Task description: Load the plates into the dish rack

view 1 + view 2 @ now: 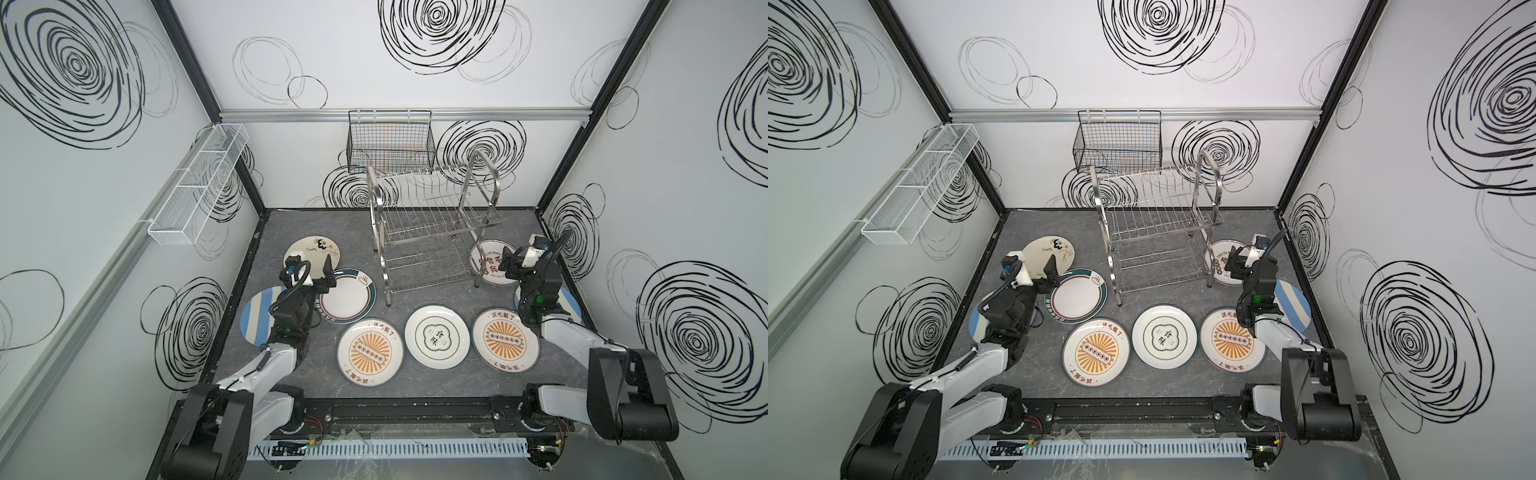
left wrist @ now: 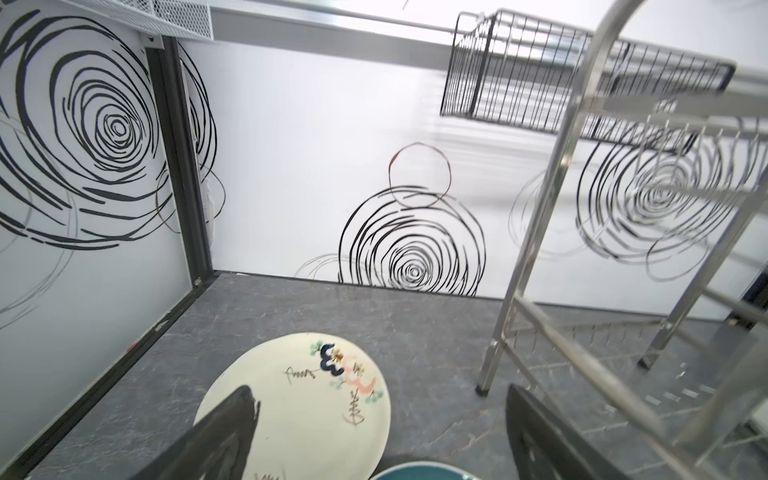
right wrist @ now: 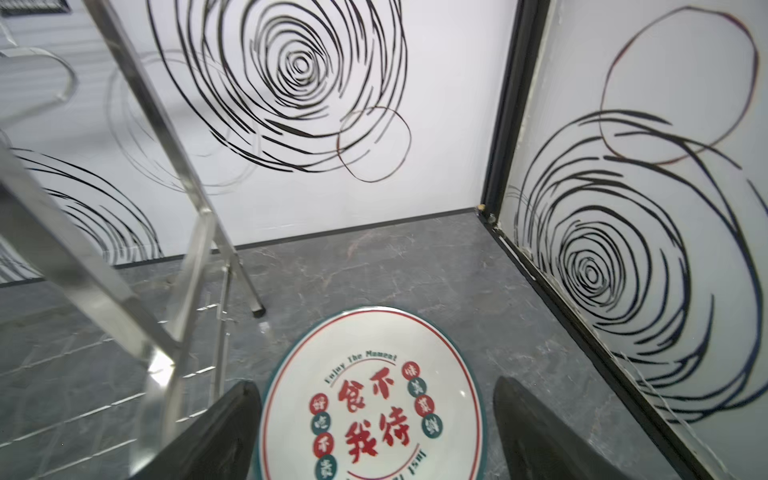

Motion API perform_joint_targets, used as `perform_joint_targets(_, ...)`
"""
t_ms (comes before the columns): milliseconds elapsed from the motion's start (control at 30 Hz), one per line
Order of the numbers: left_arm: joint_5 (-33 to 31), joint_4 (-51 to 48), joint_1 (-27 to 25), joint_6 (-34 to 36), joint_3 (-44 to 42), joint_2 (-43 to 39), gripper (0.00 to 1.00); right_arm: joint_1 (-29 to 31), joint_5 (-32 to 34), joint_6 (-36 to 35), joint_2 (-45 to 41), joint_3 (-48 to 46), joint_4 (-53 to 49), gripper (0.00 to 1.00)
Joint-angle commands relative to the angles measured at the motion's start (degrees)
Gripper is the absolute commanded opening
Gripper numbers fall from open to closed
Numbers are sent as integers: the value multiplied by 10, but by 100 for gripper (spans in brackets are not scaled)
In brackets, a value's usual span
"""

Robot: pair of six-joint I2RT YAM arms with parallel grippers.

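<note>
Several round plates lie flat on the grey table (image 1: 415, 386) in both top views; none is in the steel dish rack (image 1: 432, 220) (image 1: 1158, 220) at the back middle. My left gripper (image 1: 328, 275) (image 2: 380, 392) is open and empty, hovering over the edges of the cream flower plate (image 1: 311, 251) (image 2: 299, 411) and the teal-rim plate (image 1: 351, 299) (image 2: 419, 471). My right gripper (image 1: 508, 264) (image 3: 374, 384) is open and empty above the red-character plate (image 1: 488, 266) (image 3: 374, 399), right of the rack's leg (image 3: 249, 291). Each arm partly hides a blue-striped plate (image 1: 255, 318) (image 1: 567, 301).
Two orange sunburst plates (image 1: 370, 353) (image 1: 505, 340) flank a white plate (image 1: 437, 336) at the front. A black wire basket (image 1: 390, 143) hangs on the back wall and a white mesh tray (image 1: 199, 187) on the left wall. Walls enclose three sides.
</note>
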Motion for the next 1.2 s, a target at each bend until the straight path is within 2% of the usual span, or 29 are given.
perform_joint_targets(0, 1, -227, -18, -116, 81, -28, 96, 42, -47, 48, -62, 26, -171, 91)
perform_joint_targets(100, 56, -364, -49, -133, 130, -60, 96, 86, -90, 95, -126, 25, -259, 91)
perform_joint_targets(167, 53, -437, -82, -162, 135, -94, 96, 115, -121, 115, -173, 18, -316, 90)
perform_joint_targets(300, 70, -471, -153, -188, 107, -150, 96, 159, -124, 169, -261, -9, -393, 87)
perform_joint_targets(467, 72, -495, -271, -196, 108, -135, 96, 197, -165, 254, -320, -55, -451, 84)
perform_joint_targets(567, 66, -483, -328, -185, 110, -113, 96, 215, -169, 281, -318, -67, -494, 82)
perform_joint_targets(733, 106, -432, -378, -195, 94, -80, 96, 235, -192, 324, -302, -83, -547, 77)
perform_joint_targets(833, 107, -412, -408, -205, 85, -64, 96, 254, -184, 336, -306, -80, -579, 76)
perform_joint_targets(967, 98, -388, -434, -211, 87, -48, 96, 273, -191, 355, -311, -84, -618, 72)
perform_joint_targets(1167, 112, -348, -446, -189, 74, -36, 96, 308, -220, 428, -341, -122, -605, 70)
